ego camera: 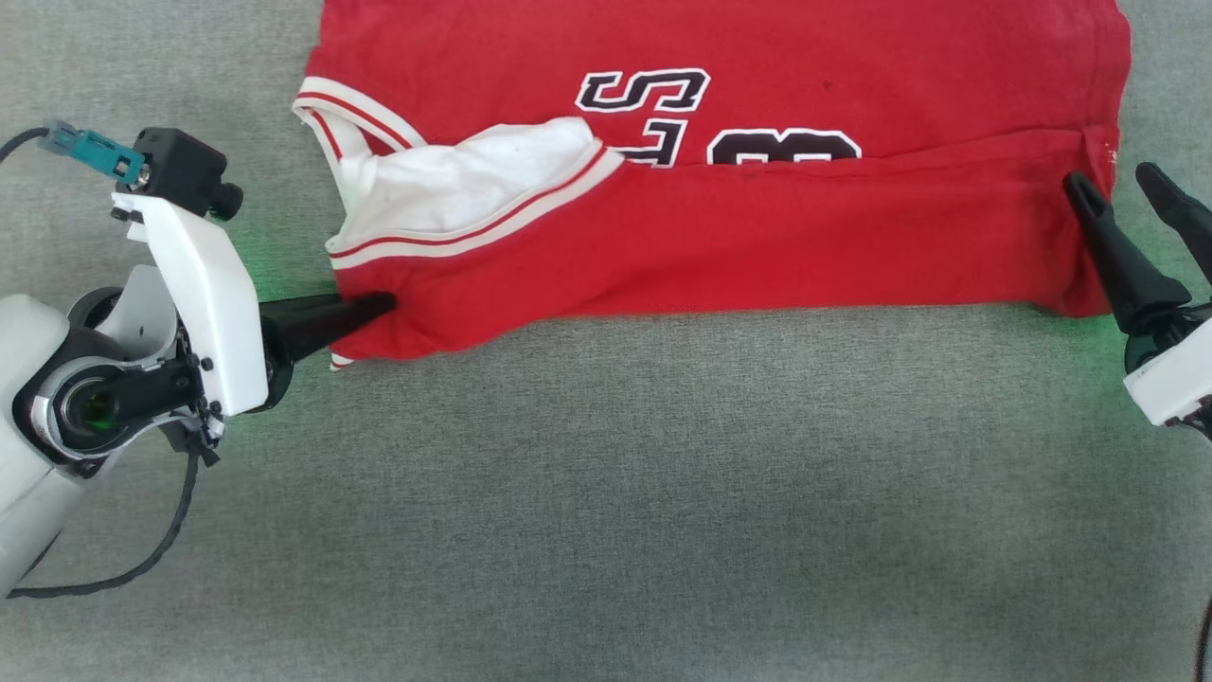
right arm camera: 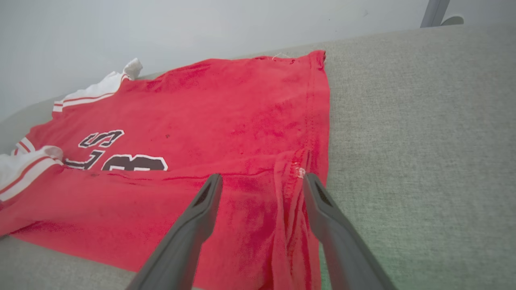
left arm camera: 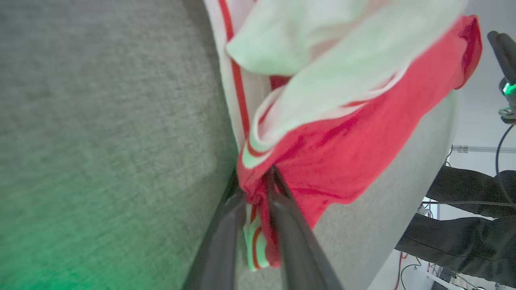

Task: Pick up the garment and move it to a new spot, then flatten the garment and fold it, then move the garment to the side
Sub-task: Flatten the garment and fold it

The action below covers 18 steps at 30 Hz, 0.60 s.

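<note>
The garment (ego camera: 757, 246) is a red shirt with white striped trim and black lettering, lying folded lengthwise across the grey surface. My left gripper (ego camera: 383, 305) comes in from the left at the garment's near-left corner. The left wrist view shows its fingers close together with a bunch of the red garment (left arm camera: 342, 153) pinched between them. My right gripper (ego camera: 1113, 180) stands open at the garment's right edge. In the right wrist view its fingers (right arm camera: 310, 189) straddle the hem of the garment (right arm camera: 242, 112) just above the cloth, holding nothing.
A grey fabric surface (ego camera: 606, 493) stretches wide in front of the garment. A black cable (ego camera: 142, 559) trails from my left arm. A person's dark-clothed limbs (left arm camera: 463, 229) and cables lie beyond the surface's edge. A pale wall (right arm camera: 201, 28) stands behind.
</note>
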### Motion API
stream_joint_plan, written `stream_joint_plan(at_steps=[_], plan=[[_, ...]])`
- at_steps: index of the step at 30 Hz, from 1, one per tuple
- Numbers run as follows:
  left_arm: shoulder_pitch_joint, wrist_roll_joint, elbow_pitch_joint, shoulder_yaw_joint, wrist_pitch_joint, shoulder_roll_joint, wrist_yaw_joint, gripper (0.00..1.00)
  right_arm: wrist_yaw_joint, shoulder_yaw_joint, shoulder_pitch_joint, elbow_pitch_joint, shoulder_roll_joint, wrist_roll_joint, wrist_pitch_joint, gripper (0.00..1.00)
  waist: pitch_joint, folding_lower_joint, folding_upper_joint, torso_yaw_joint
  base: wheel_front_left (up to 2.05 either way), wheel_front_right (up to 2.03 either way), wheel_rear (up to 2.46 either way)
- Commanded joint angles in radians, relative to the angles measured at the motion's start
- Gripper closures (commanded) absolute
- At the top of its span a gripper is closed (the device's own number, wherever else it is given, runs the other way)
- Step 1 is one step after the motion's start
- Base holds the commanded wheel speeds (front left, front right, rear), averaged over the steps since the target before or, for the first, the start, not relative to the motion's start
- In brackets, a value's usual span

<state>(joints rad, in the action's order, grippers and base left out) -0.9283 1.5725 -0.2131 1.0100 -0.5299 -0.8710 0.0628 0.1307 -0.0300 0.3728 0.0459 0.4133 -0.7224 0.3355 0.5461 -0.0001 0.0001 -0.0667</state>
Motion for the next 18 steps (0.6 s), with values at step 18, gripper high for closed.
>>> stream_joint_plan(at_steps=[18], plan=[[0.008, -0.064, 0.016, 0.039, 0.035, 0.096, 0.032, 1.00, 0.000, 0.084, 0.067, 0.036, 0.233, -0.018, 0.498, 0.00, 0.053, 0.0001, -0.0001, 0.028, 0.00, 0.00, 0.00]])
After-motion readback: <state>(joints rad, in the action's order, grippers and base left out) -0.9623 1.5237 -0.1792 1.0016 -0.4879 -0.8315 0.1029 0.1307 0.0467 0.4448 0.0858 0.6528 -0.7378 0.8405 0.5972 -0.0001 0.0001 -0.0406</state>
